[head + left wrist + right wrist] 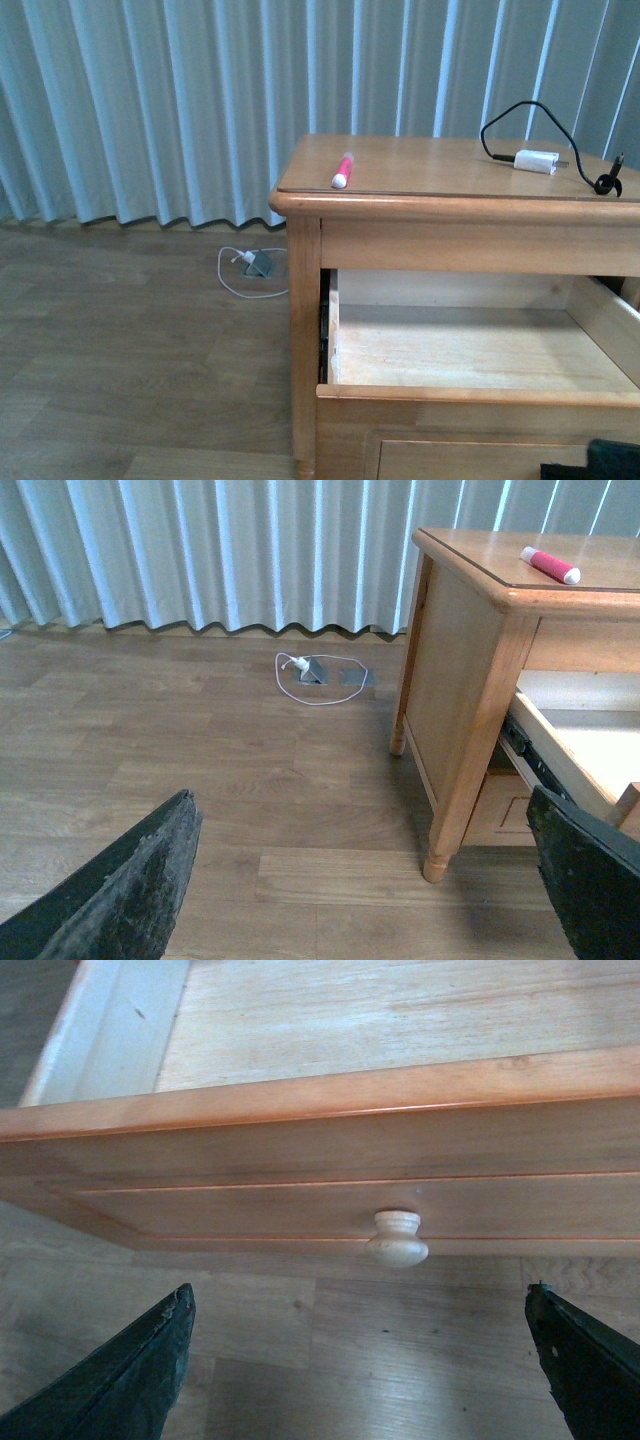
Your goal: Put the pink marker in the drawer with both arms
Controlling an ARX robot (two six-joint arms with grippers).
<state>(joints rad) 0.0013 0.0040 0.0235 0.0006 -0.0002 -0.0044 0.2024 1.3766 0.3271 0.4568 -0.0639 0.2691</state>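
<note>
The pink marker (342, 171) lies on the left part of the wooden nightstand top (430, 165); it also shows in the left wrist view (549, 565). The drawer (470, 395) stands pulled open, its pale interior (470, 350) bare. In the right wrist view its panel front (330, 1200) and round knob (397, 1239) sit just ahead of my right gripper (360, 1360), which is open and empty. My left gripper (370, 880) is open and empty over the floor, left of the nightstand's front leg (455, 780). A black bit of arm (600, 462) shows at the lower right.
A white charger block (536, 161) with a black cable (520, 112) lies on the right of the top. A floor socket with a white cable (255, 266) sits near the pale curtain (150, 100); it also shows in the left wrist view (318, 672). Wood floor (130, 350) lies to the left.
</note>
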